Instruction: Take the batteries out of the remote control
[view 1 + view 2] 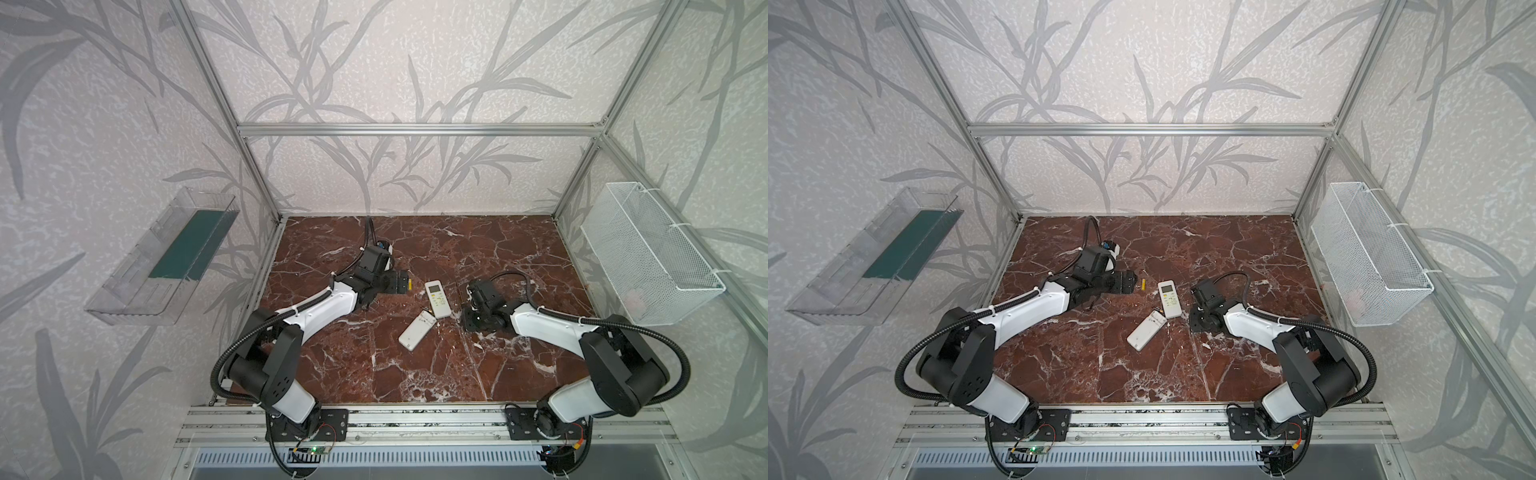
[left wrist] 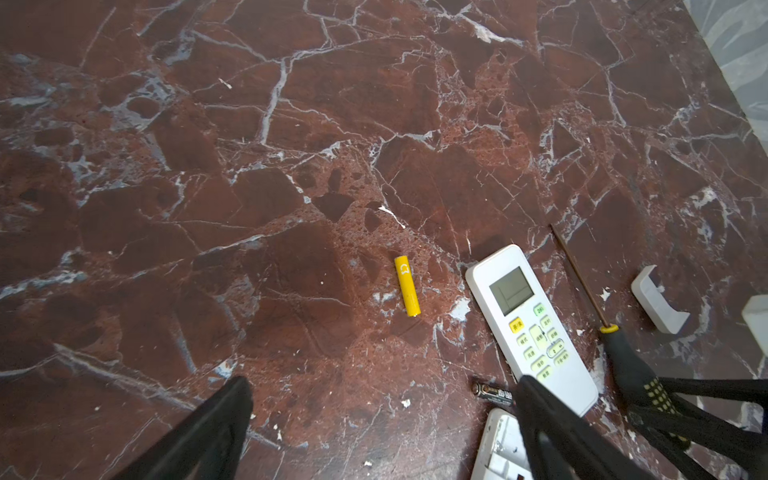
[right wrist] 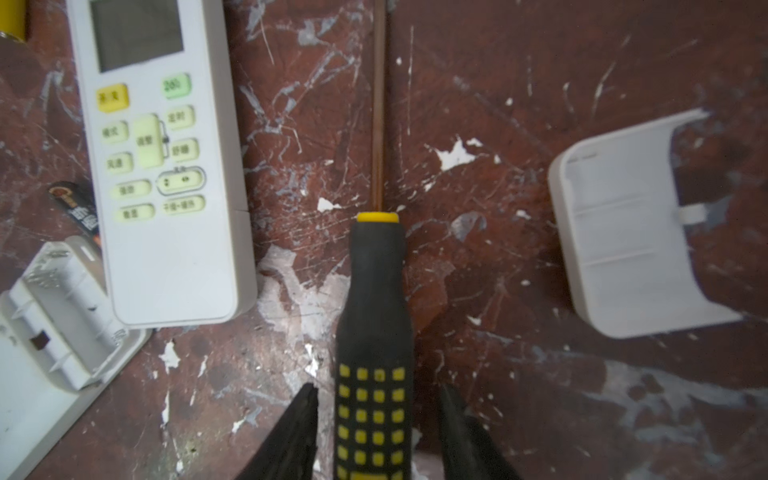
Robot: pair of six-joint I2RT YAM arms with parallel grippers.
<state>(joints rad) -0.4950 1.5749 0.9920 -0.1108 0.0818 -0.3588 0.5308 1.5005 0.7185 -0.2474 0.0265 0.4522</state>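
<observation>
Two cells are out: yellow battery (image 2: 407, 286), black battery (image 2: 492, 390). Left fingers (image 2: 208, 432) spread, empty; right fingers (image 3: 291, 440) spread astride the screwdriver (image 3: 374, 311); unpinched, it could roll away.

On the marble tabletop (image 1: 415, 374) a face-up remote (image 1: 437, 298) is laid. Left of it a yellow battery (image 2: 407, 286) is seen; at its near end, a dark battery (image 2: 492, 392) and an opened remote (image 1: 417, 331); right of it, seemingly lying flat, a screwdriver (image 3: 376, 332), then a white cover (image 3: 623, 232).
</observation>
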